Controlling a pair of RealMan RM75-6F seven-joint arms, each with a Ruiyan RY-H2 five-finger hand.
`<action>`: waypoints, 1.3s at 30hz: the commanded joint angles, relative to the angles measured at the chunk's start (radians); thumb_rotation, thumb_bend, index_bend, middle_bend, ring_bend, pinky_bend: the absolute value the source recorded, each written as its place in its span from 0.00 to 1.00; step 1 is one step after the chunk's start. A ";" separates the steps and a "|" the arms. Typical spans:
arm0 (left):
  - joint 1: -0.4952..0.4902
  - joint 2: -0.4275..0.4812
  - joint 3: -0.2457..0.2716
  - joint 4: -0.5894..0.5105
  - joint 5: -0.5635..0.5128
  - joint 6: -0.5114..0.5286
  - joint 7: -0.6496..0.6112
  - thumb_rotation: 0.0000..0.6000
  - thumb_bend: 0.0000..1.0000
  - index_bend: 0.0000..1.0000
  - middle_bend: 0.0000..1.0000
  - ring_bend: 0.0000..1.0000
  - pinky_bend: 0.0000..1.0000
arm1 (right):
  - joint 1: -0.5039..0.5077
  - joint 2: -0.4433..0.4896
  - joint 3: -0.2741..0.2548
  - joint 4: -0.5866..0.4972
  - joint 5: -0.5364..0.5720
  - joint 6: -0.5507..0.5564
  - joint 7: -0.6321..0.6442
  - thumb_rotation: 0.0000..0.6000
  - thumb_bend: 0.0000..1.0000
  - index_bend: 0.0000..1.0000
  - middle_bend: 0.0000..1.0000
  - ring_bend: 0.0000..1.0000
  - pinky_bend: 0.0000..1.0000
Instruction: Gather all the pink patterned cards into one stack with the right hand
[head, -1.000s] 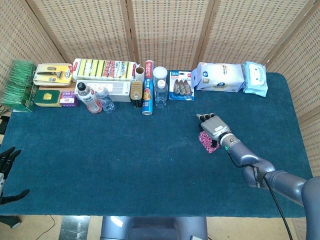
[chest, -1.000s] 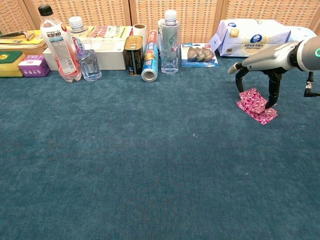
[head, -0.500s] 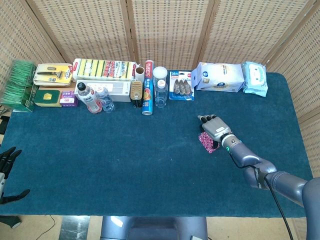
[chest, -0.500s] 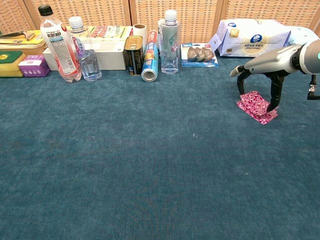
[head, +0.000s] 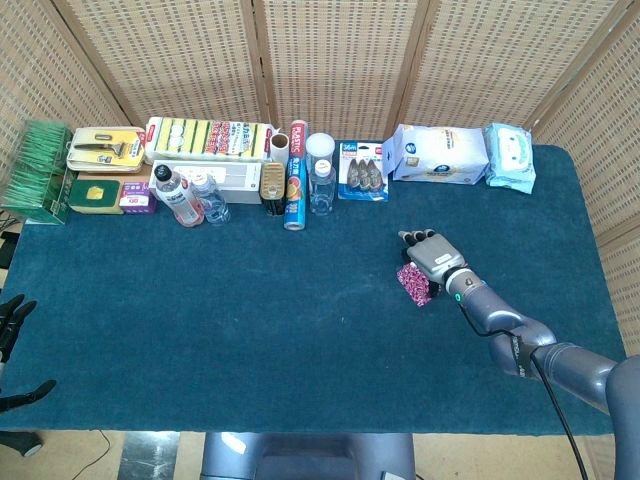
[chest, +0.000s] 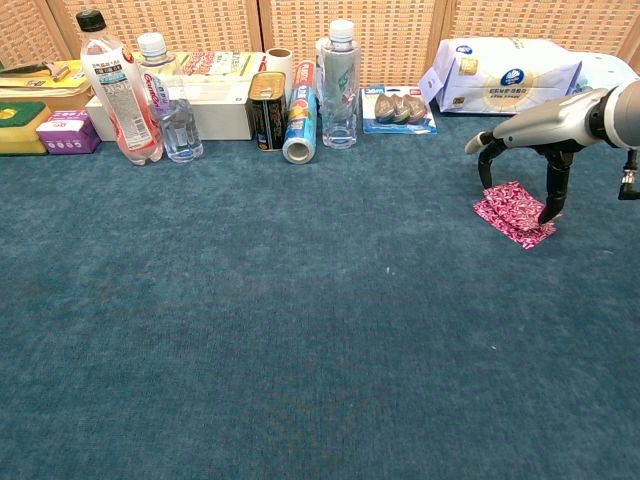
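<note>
Two pink patterned cards (chest: 512, 211) overlapped, flat, w/ right hand (chest: 527, 128) above

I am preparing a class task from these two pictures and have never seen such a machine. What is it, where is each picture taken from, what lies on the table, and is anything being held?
This is a two-armed robot with finger-bearing hands, steered by a person. The head view looks down from above; the chest view looks forward from lower down.

The right hand arches over the pink patterned cards, which lie overlapping on the blue table. Its fingertips reach down onto or just above them; nothing is lifted or gripped. The left hand hangs idle at the table's edge, fingers apart.

Along the back stand unrelated goods: bottles, a foil roll, wipes packs and sponges.
</note>
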 joint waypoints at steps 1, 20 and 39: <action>0.003 -0.002 0.001 0.002 0.005 0.006 0.001 1.00 0.08 0.00 0.00 0.00 0.00 | 0.001 0.003 0.001 -0.004 0.001 0.000 0.000 1.00 0.12 0.30 0.03 0.09 0.11; 0.010 -0.007 -0.003 0.003 0.004 0.016 0.008 1.00 0.08 0.00 0.00 0.00 0.00 | 0.001 0.009 -0.002 -0.023 0.013 0.009 -0.019 1.00 0.11 0.27 0.03 0.09 0.11; 0.012 -0.005 -0.006 0.003 0.001 0.015 0.002 1.00 0.08 0.00 0.00 0.00 0.00 | 0.008 -0.003 -0.008 -0.018 -0.002 0.015 -0.038 1.00 0.12 0.22 0.03 0.09 0.11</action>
